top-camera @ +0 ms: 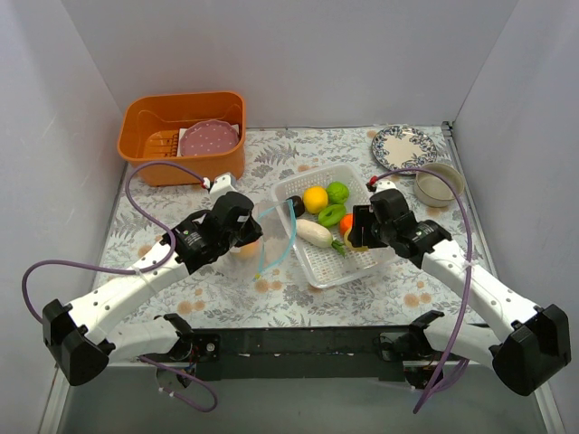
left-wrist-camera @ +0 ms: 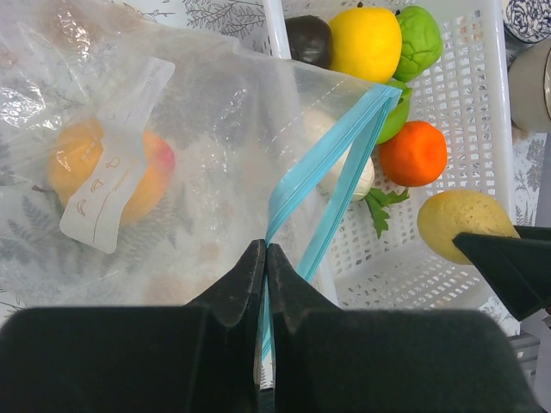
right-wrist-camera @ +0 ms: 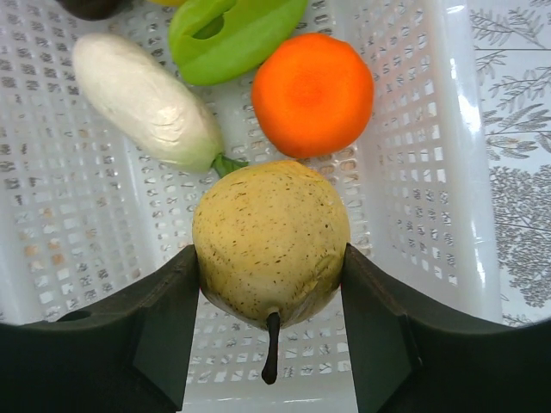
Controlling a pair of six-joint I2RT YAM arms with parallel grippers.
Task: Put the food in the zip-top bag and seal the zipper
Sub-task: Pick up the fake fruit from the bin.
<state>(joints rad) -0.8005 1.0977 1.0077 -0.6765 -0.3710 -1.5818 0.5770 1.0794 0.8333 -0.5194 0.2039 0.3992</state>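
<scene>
My left gripper [left-wrist-camera: 266, 251] is shut on the teal-blue zipper [left-wrist-camera: 323, 163] of the clear zip-top bag [left-wrist-camera: 198, 163], holding the mouth up beside the basket. An orange-yellow fruit [left-wrist-camera: 103, 168] lies inside the bag behind its white label. My right gripper [right-wrist-camera: 270, 262] is shut on a speckled yellow pear [right-wrist-camera: 270, 241], held above the white mesh basket [top-camera: 362, 262]. In the basket lie a white oblong piece [right-wrist-camera: 142, 99], an orange [right-wrist-camera: 312, 93], a green piece [right-wrist-camera: 232, 30], a lemon [top-camera: 315, 198], a green ball [top-camera: 337, 191] and a dark brown ball [left-wrist-camera: 307, 39].
An orange tub [top-camera: 185, 136] with a pink plate stands at the back left. A patterned plate [top-camera: 403, 145] and a grey bowl [top-camera: 439, 183] stand at the back right. White walls enclose the floral-clothed table.
</scene>
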